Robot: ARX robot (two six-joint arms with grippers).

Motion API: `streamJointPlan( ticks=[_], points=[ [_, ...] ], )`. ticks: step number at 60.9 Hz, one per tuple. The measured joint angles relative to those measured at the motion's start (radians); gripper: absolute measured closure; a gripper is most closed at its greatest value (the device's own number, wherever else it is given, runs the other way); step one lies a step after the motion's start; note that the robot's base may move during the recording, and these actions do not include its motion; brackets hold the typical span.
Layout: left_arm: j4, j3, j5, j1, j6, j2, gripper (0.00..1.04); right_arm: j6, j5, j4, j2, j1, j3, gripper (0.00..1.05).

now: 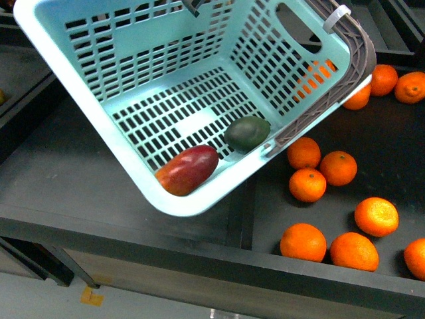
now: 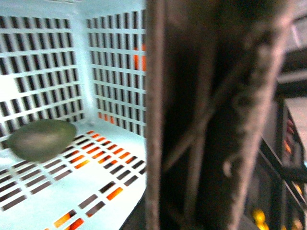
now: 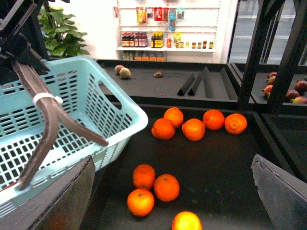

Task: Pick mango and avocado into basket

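- basket [image 1: 99,50] is tilted in front view, one corner low over the dark shelf edge [image 1: 199,249]; mango [image 1: 188,170] and avocado [image 1: 247,133] both lie inside on the slotted floor, rolled to the low side, near each other but a small gap between them.
- mango sits against the basket's low rim wall; avocado is further in, by the wall that carries the grey-brown handle [image 1: 358,50].
- white zip tie [image 1: 337,16] on the handle at the basket's top corner.
- oranges [image 1: 307,184] are loose on the shelf beside the basket, outside it, on the handle side; a few more show through the slots of that wall. None touch the basket as far as I can tell.
- left wrist view: blurred. Avocado [image 2: 42,140] on the basket floor, orange colour through the slots below; a dark ribbed mass up close blocks about half the view. Mango not visible there.
- right wrist view: basket [image 3: 81,96] from outside with handles [image 3: 45,120] hanging and zip tie [image 3: 47,99]; oranges [image 3: 193,129] on the shelf beyond it, store shelving with bottles [image 3: 144,39] and a potted plant [image 3: 62,31] in the background. Basket contents hidden from this angle.
- right gripper [image 3: 172,191]: two dark fingers [image 3: 280,196] spread wide apart, holding nothing.
- left gripper: jaws not distinguishable in any view, so cannot tell whether clamped or apart.
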Motion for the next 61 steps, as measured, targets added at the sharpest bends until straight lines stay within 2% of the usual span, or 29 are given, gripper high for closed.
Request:
streamJointPlan(
  ticks=[5,14,20,28,42,56,58,61],
  points=[
    [-0.017,0.051,-0.169,0.015,-0.182,0.034,0.99,0.000,-0.001,0.000,0.000,0.000,0.000,0.08],
    [-0.009,0.105,-0.182,0.117,-0.312,0.089,0.99,0.000,0.003,0.000,0.000,0.000,0.000,0.08],
    [-0.011,0.158,-0.113,0.235,-0.438,0.193,0.99,0.000,0.002,0.000,0.000,0.000,0.000,0.08],
    [-0.044,0.323,0.016,0.343,-0.397,0.388,0.99,0.000,0.002,0.000,0.000,0.000,0.000,0.08],
    [-0.095,0.465,0.256,0.400,-0.313,0.521,0.99,0.000,0.002,0.000,0.000,0.000,0.000,0.08],
    [-0.090,0.468,0.313,0.419,-0.249,0.535,0.99,0.000,0.002,0.000,0.000,0.000,0.000,0.08],
    [-0.090,0.465,0.313,0.423,-0.242,0.535,0.96,0.000,0.002,0.000,0.000,0.000,0.000,0.08],
    [-0.074,0.450,0.304,0.430,-0.240,0.534,0.85,0.000,0.002,0.000,0.000,0.000,0.000,0.08]
  ],
)
